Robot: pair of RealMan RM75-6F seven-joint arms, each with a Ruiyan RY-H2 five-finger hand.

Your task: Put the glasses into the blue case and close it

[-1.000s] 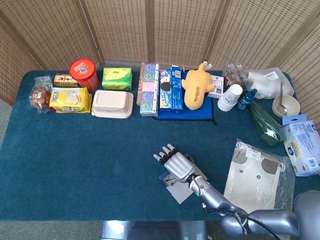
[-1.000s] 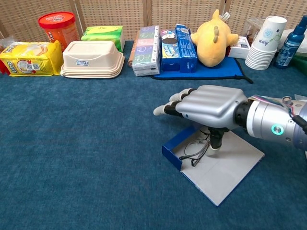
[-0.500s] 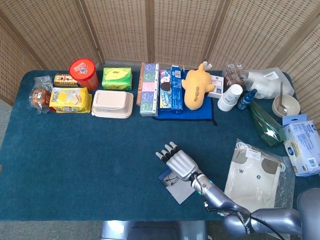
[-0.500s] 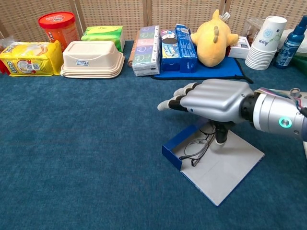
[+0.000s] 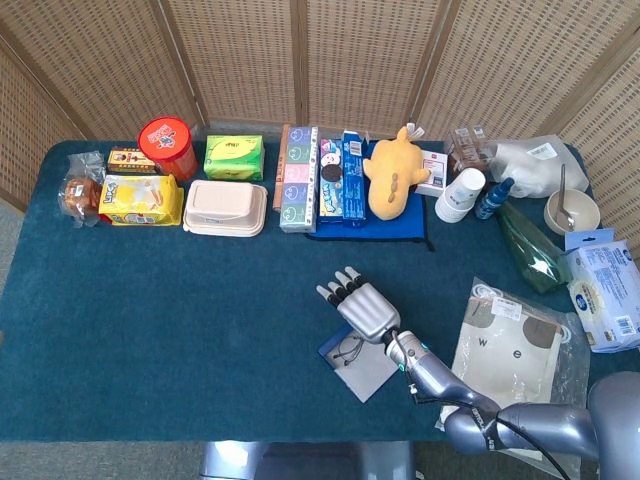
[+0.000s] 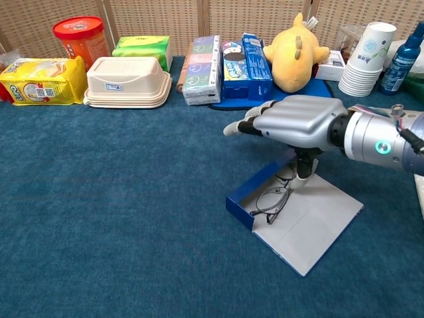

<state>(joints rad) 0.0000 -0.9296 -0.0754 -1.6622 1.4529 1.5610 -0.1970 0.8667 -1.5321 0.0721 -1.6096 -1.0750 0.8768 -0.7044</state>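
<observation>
The blue case (image 6: 256,191) lies open on the blue cloth, its grey lid (image 6: 311,225) flat toward the front right. The thin-framed glasses (image 6: 271,199) lie inside it, partly over the lid. My right hand (image 6: 291,119) hovers just above the case's far end, palm down and fingers stretched out to the left. Its thumb points down close to the glasses; I cannot tell whether it touches them. It holds nothing. In the head view the right hand (image 5: 365,308) covers the far part of the case (image 5: 362,368), with the glasses (image 5: 347,352) showing beside it. My left hand is not visible.
A clear bag with folded cloth (image 5: 515,350) lies right of the case. Along the back stand a yellow plush toy (image 6: 295,56), boxed snacks (image 6: 202,59), a beige lunch box (image 6: 126,81), a stack of paper cups (image 6: 368,59) and a blue bottle (image 6: 404,59).
My right hand has risen and drifted toward the far side of the table, uncovering more of the glasses. The case has shifted slightly.
</observation>
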